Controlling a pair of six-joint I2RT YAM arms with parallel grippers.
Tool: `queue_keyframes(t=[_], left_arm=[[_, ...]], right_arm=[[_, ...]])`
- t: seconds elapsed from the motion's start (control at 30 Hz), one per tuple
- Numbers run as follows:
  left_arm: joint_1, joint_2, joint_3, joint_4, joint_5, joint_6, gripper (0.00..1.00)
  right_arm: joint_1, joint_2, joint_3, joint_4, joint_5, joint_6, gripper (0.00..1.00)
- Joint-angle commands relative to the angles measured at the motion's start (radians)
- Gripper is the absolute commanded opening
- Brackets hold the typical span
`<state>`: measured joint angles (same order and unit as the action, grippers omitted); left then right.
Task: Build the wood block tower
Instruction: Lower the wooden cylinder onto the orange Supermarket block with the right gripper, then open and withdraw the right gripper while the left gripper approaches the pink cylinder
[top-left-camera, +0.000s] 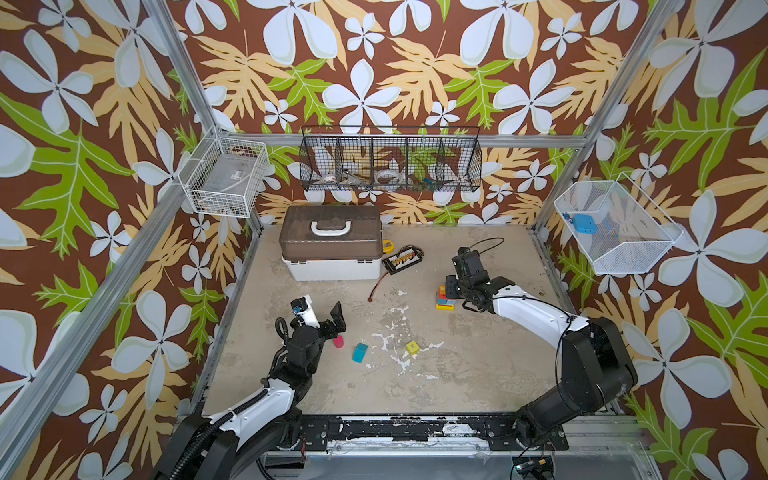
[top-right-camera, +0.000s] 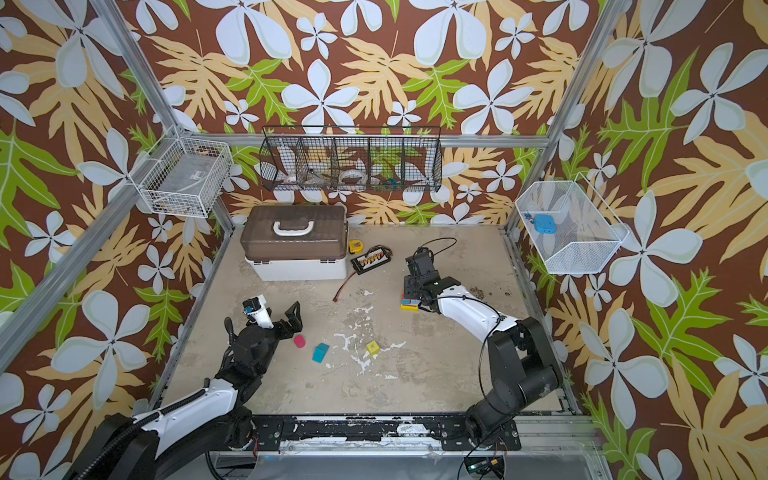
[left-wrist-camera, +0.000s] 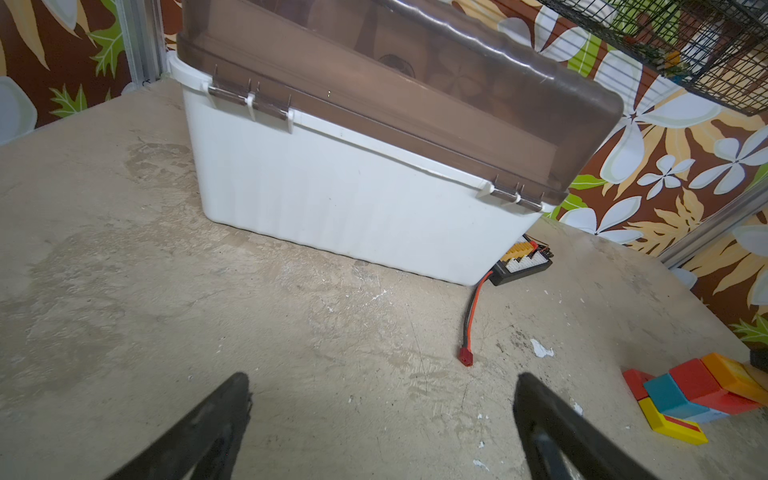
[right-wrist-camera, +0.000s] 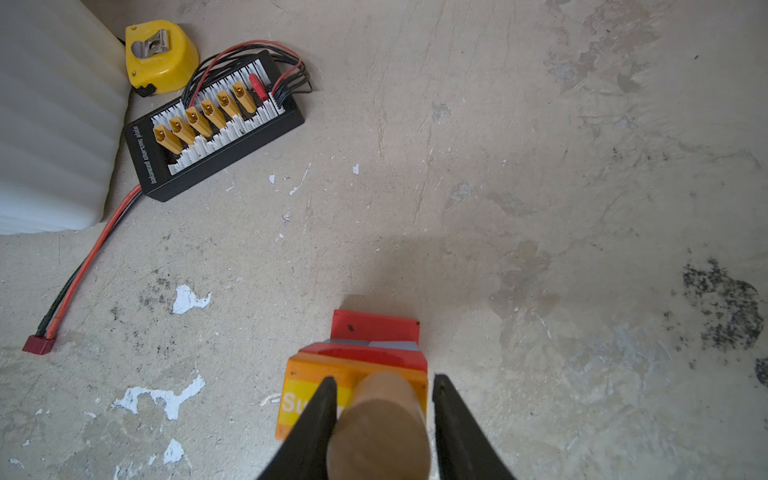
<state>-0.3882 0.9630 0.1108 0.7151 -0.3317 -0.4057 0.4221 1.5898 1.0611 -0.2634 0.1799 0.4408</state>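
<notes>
1. Tower (top-left-camera: 445, 297) stands on the right of the worktop (top-left-camera: 457, 374), showing yellow, red, blue and orange layers.
2. Your right pincer (right-wrist-camera: 385, 380) straddles the tan cylinder (right-wrist-camera: 378, 424), which stands upright on the orange block (right-wrist-camera: 305, 370). A sliver of gap shows at one jaw, so the pincer looks slack around it, not clamped.
3. Your left pincer (left-wrist-camera: 382, 382) is spread wide and holds nothing; it hovers just beside the pink cylinder (top-left-camera: 338, 341).
4. Expect these blocks to be light, rigid and smooth-painted, so they probably slide rather than give.
5. Take a cylinder across its curved sides at mid-height and keep it upright; on its side it would likely roll.
6. Take the teal block (top-left-camera: 360, 352) and the yellow cube (top-left-camera: 412, 347), both loose mid-worktop, across opposite flat faces.
7. Draw clear of the narrow stack straight upward, since a sideways nudge could shift the layers.
</notes>
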Motion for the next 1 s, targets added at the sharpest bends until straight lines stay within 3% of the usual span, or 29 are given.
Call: queue_keyframes(t=[0.0,0.43,0.67,0.87,0.97], left_arm=[[0.001,-0.001,-0.002,0.034,0.003,0.010,1.00],[0.001,-0.006,-0.004,0.033,-0.001,0.010,1.00],[0.001,-0.005,-0.005,0.026,-0.023,-0.002,1.00],[0.001,0.020,0.009,-0.010,-0.162,-0.085,1.00],[0.001,-0.001,0.074,-0.196,-0.233,-0.152,1.00]], right_arm=[[0.001,-0.004,0.003,-0.004,-0.006,0.001,0.42],[0.001,-0.039,0.004,-0.027,0.005,0.001,0.44],[0.001,-0.201,-0.055,-0.015,-0.011,0.009,0.50],[0.002,-0.375,-0.182,0.076,0.022,0.007,0.60],[0.001,-0.476,-0.294,0.175,0.033,0.004,0.64]])
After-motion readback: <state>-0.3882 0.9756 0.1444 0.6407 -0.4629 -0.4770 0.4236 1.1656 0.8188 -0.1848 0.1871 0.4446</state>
